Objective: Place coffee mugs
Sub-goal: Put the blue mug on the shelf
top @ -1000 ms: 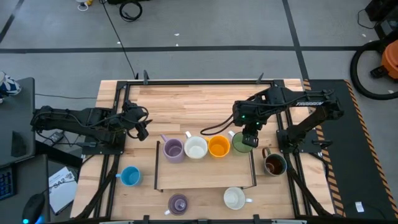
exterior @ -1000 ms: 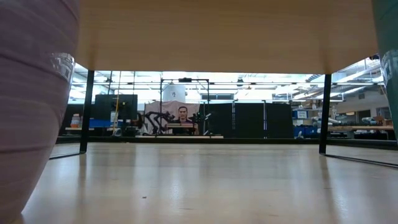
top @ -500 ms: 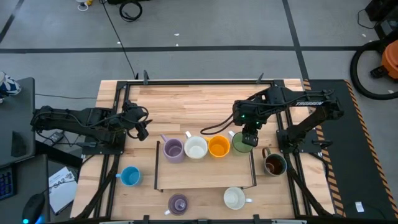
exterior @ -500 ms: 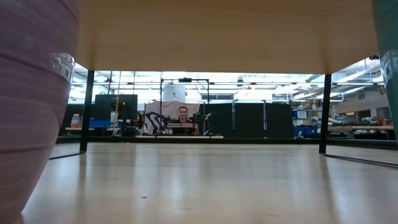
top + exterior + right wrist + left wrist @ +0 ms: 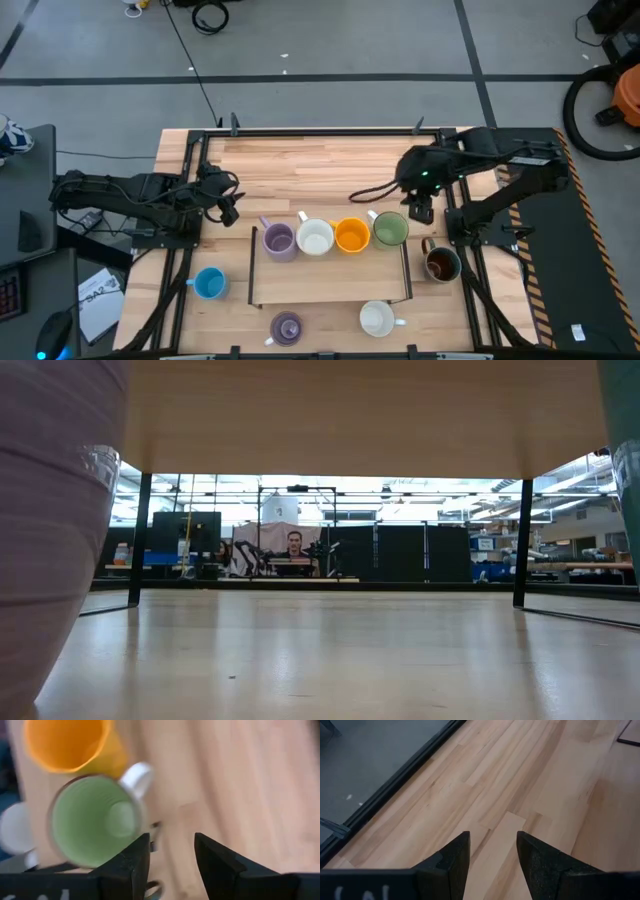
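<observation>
The right gripper (image 5: 420, 212) hangs open and empty just beyond the glossy green ceramic mug (image 5: 390, 231), its two dark fingers (image 5: 131, 865) parted over bare wood. A second ago it stood down over that mug; now it has let go and drawn back towards the right edge, so the green mug stands free, upright, at the right end of the row. That reads as one more placement finished.

The row sits on a low wooden shelf on thin black metal legs (image 5: 330, 285): a lavender-purple mug (image 5: 279, 240), a white mug (image 5: 315, 238), an orange mug (image 5: 351, 235) and the green one, side by side and close together, each upright and, as far as the overhead view shows, with nothing inside.

Four mugs are off the shelf on the pale wooden table (image 5: 310, 165): a dark brown mug (image 5: 441, 263) just right of the frame, a second white mug (image 5: 378, 319) and a second lavender mug (image 5: 287, 326) near the front edge, and a light blue mug (image 5: 209, 284) front left. The brown one looks the nearest next pick for this arm.

The left gripper (image 5: 228, 212) waits at the left side, fingers (image 5: 447, 865) apart, holding nothing.
</observation>
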{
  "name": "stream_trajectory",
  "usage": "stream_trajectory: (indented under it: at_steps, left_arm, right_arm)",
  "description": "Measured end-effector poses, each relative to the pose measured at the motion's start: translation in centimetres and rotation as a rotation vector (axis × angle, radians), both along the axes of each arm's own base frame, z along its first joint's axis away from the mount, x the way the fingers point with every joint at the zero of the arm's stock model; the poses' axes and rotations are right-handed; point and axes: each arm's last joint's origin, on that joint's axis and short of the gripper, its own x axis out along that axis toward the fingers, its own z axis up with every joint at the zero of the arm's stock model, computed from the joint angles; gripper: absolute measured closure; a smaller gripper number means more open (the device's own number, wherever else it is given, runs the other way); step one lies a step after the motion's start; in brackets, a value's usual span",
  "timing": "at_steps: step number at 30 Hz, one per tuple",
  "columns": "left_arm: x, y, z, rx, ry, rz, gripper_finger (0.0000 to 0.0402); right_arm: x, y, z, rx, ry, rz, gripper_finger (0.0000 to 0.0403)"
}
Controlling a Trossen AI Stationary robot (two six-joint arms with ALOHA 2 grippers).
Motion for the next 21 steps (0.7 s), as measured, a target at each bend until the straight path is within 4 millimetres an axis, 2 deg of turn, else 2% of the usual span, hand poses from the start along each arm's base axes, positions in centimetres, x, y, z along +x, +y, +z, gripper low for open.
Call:
stream_trajectory:
  at_steps: [4, 9, 15, 21]
  left_arm:
    - [0.0, -0.2, -0.1, -0.051, 0.005, -0.049, 0.0232]
    - [0.0, -0.5, 0.5, -0.147, 0.008, -0.143, 0.0232]
    - [-0.4, -0.9, 1.6, -0.285, 0.014, -0.221, 0.0232]
    - [-1.1, -1.6, 1.4, -0.492, 0.093, -0.274, 0.0232]
  right_arm:
    - [-1.2, -0.5, 0.9, -0.124, -0.074, -0.057, 0.0242]
    - [-2.0, -0.7, 1.4, -0.203, -0.168, -0.039, 0.0242]
    - [-2.8, -0.7, -0.8, -0.188, -0.234, -0.017, 0.0243]
    - [-3.8, -0.6, -3.6, -0.135, -0.219, -0.013, 0.0243]
